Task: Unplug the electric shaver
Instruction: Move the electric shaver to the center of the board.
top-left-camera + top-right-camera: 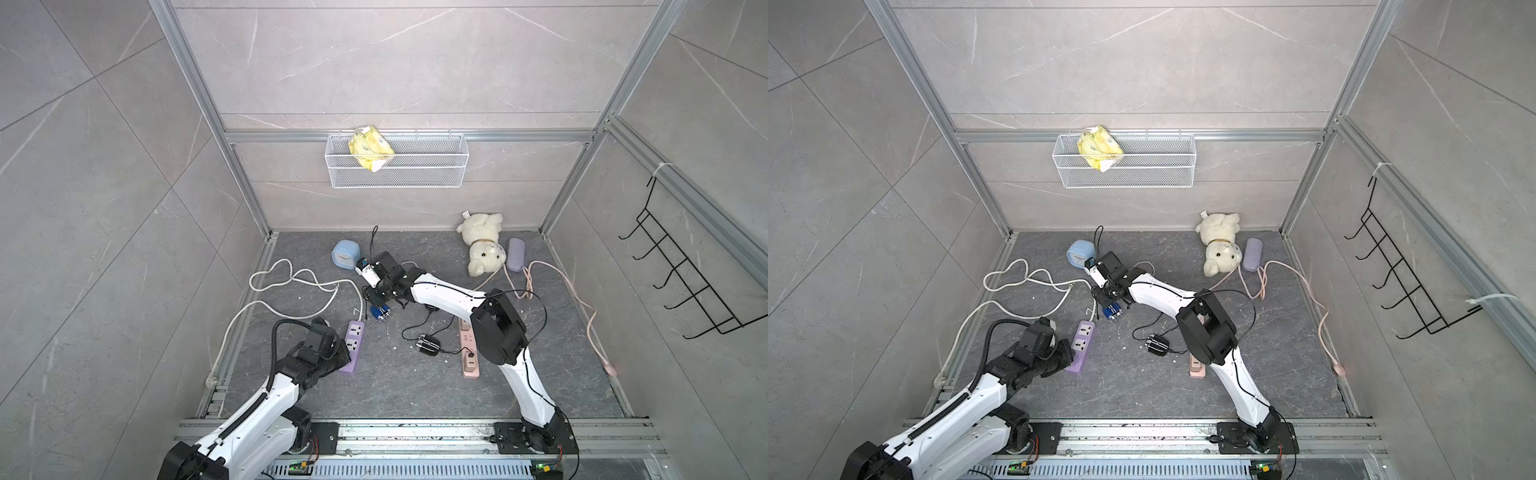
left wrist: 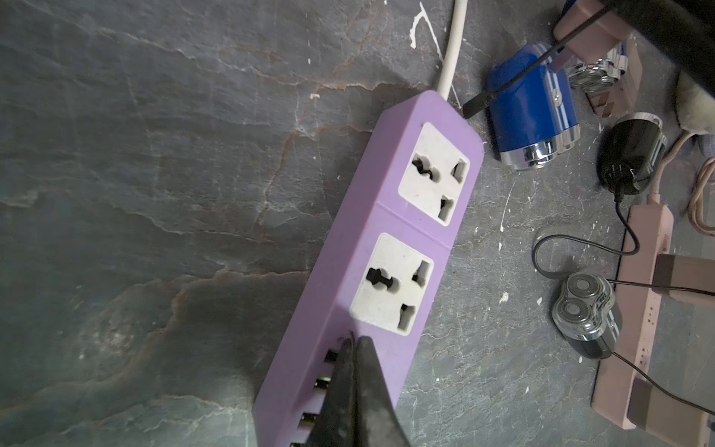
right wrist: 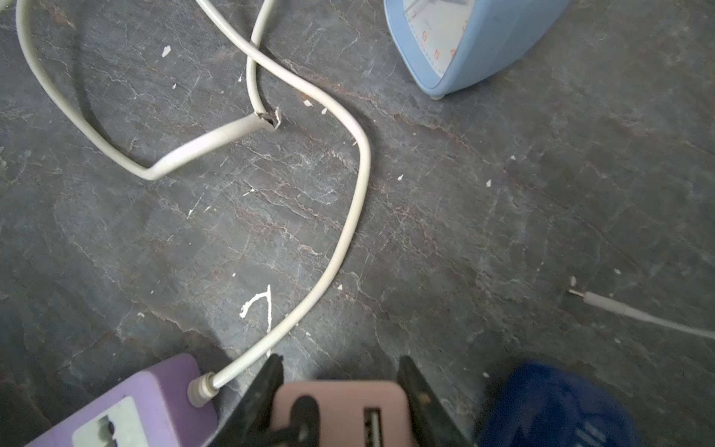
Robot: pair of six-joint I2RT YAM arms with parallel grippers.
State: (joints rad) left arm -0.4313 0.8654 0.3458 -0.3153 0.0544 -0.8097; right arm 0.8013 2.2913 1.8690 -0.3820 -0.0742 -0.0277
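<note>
Right gripper [image 3: 341, 371] half-open, clamped on pink square USB adapter block [image 3: 340, 394]; left gripper [image 2: 354, 348] fully closed, tips on purple plastic power strip [image 2: 348, 247]; blue-and-chrome electric shaver [image 2: 522, 112] lies on dark stone floor [image 3: 503, 232] just beside the strip's cord end.

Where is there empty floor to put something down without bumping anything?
Biggest bare patch: the front floor between the purple power strip and the pink power strip. Another lies at the back between the clock and the teddy bear. The middle is crowded: blue shaver, black shaver, thin cables.
</note>
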